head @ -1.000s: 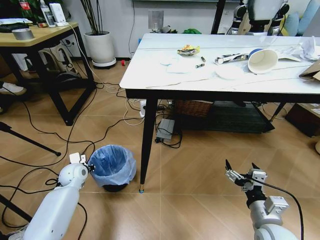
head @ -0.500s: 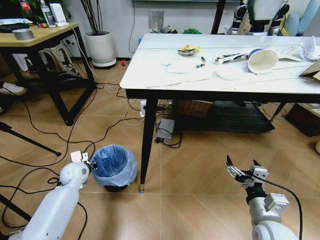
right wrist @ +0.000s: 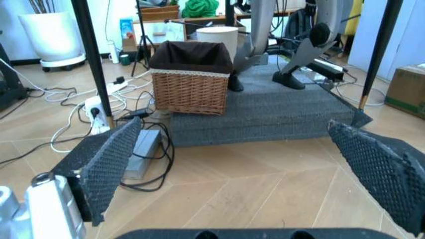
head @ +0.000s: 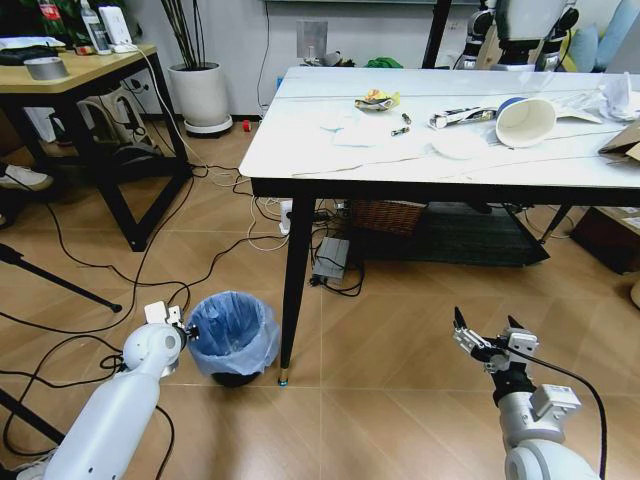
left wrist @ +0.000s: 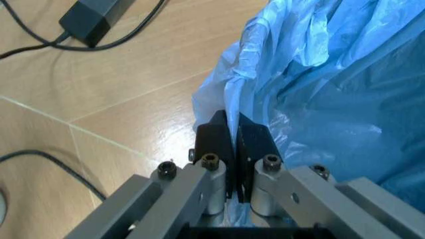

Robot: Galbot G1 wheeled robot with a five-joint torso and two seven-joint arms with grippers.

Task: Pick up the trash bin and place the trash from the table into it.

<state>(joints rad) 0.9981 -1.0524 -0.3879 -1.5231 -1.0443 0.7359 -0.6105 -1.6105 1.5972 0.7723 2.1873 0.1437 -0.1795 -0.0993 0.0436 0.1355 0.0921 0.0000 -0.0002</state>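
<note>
The trash bin [head: 233,334], lined with a crinkled blue bag [left wrist: 319,74], stands on the floor beside the table's front left leg. My left gripper [head: 181,326] is shut on the bag's rim at the bin's left side; in the left wrist view its black fingertips [left wrist: 232,130] pinch the plastic edge. Low over the floor at the right, my right gripper [head: 490,338] is open [right wrist: 242,169] and holds nothing. On the white table [head: 300,150] lies the trash: a blue-banded paper cup [head: 525,121], a yellow scrap [head: 377,98], white tissues [head: 347,128], a wrapper [head: 462,117] and a cardboard box [head: 625,140].
Cables [head: 150,280] run over the wooden floor around the bin. A wooden desk [head: 70,75] on black legs stands at the far left, with a white planter [head: 200,95] behind. Under the table are a wicker basket [right wrist: 190,74] and a grey mat [right wrist: 279,112].
The bin and my left gripper on its rim have shifted slightly right, toward the table leg. My right gripper has risen a little.
</note>
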